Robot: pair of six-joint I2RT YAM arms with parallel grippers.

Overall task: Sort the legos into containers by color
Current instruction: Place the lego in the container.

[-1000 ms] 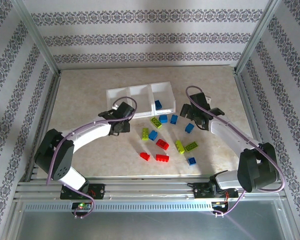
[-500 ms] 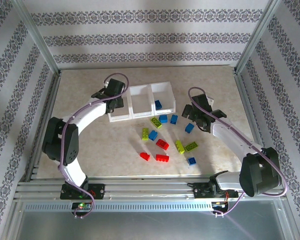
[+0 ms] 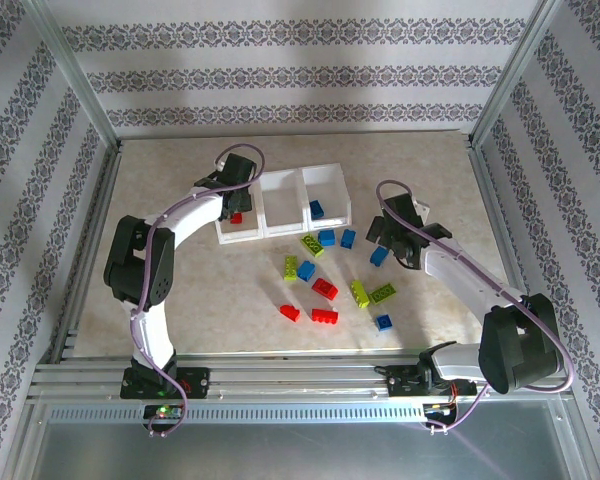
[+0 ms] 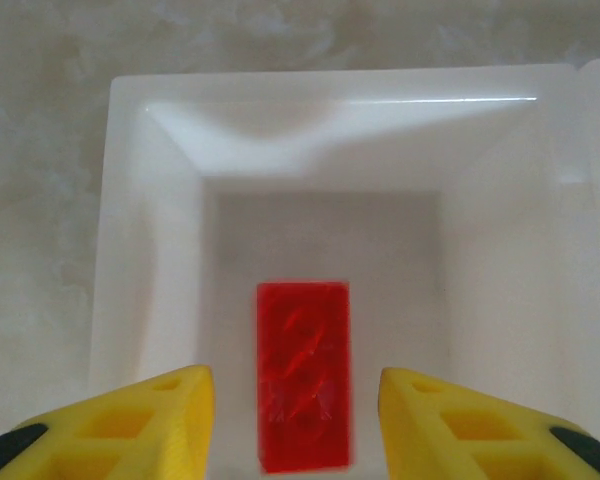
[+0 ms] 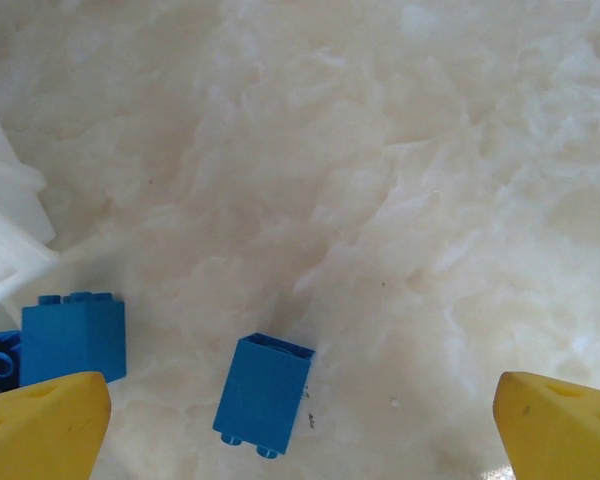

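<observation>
Lifting the left gripper (image 4: pixel 295 425) straight up, jaws spread, should leave the red brick (image 4: pixel 303 375) lying in the left compartment (image 4: pixel 130 250); the right gripper (image 5: pixel 300 410), jaws wide apart, should centre over the blue brick (image 5: pixel 263 392) on the table (image 5: pixel 430 200) before closing

Beige marbled surface (image 3: pixel 180 290), white three-compartment tray (image 3: pixel 282 205) toward the back, red bricks (image 3: pixel 324 316), green bricks (image 3: pixel 359 293), blue bricks (image 3: pixel 306 270) scattered in front.
</observation>
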